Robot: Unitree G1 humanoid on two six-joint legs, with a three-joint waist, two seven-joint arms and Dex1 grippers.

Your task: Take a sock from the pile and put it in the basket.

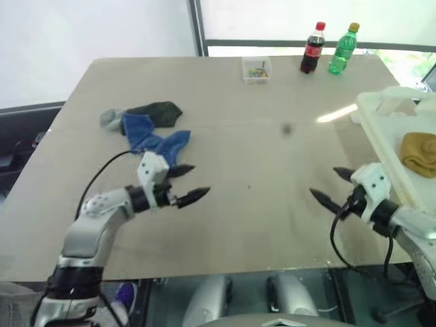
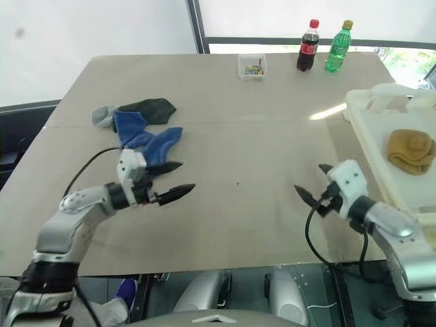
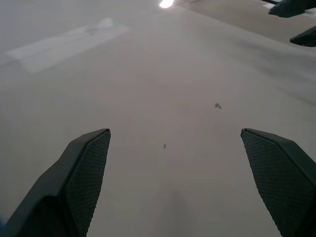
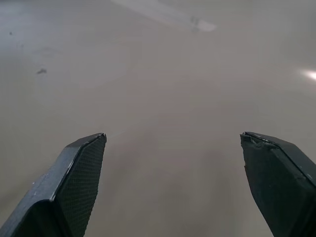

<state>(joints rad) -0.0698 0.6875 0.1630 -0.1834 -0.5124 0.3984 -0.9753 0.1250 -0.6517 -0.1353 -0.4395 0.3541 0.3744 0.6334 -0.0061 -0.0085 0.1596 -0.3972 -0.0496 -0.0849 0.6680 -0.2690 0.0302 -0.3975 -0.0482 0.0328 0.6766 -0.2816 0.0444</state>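
Observation:
The pile [image 1: 151,129] lies on the left part of the table: a grey sock, a dark green sock and a royal blue sock [image 1: 155,141] spread loosely. My left gripper [image 1: 195,182] hovers open just in front of the blue sock, pointing toward the table's middle, nothing between its fingers [image 3: 84,173]. The cream-white basket [image 1: 381,129] stands at the right edge with a mustard sock [image 1: 419,153] inside. My right gripper [image 1: 326,184] is open and empty beside the basket's near corner, aimed at the middle; its fingers [image 4: 74,177] frame bare tabletop.
A small clear box [image 1: 257,69], a cola bottle [image 1: 313,48] and a green bottle [image 1: 343,49] stand along the far edge. The tan table [image 1: 259,157] spreads wide between the two grippers. Its front edge runs just below both arms.

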